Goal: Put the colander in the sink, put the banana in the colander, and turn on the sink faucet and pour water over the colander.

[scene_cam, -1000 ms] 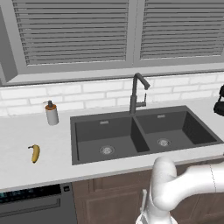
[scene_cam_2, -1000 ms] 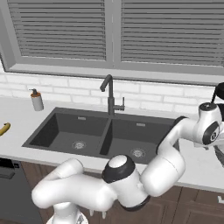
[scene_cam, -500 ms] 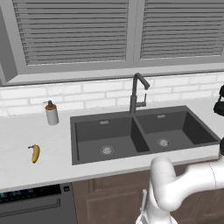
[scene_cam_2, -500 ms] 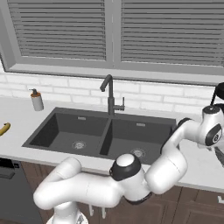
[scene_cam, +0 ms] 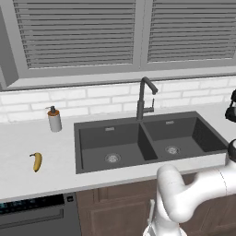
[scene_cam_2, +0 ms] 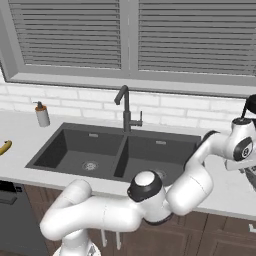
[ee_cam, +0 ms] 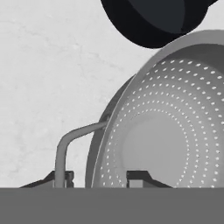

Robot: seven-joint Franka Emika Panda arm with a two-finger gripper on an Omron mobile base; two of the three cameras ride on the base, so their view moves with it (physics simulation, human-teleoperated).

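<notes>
The gripper [ee_cam: 98, 178], its fingers apart astride the rim of the colander [ee_cam: 166, 131] on the counter right of the sink [scene_cam: 138, 140], should close squarely on the rim before lifting.

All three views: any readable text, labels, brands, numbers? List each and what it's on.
None readable.
Soap bottle: plain white, no label.
Dishwasher: faint light marks on its dark control strip, too small and blurred to read.
Colander, banana, sink faucet, sink and countertop: no markings.
</notes>
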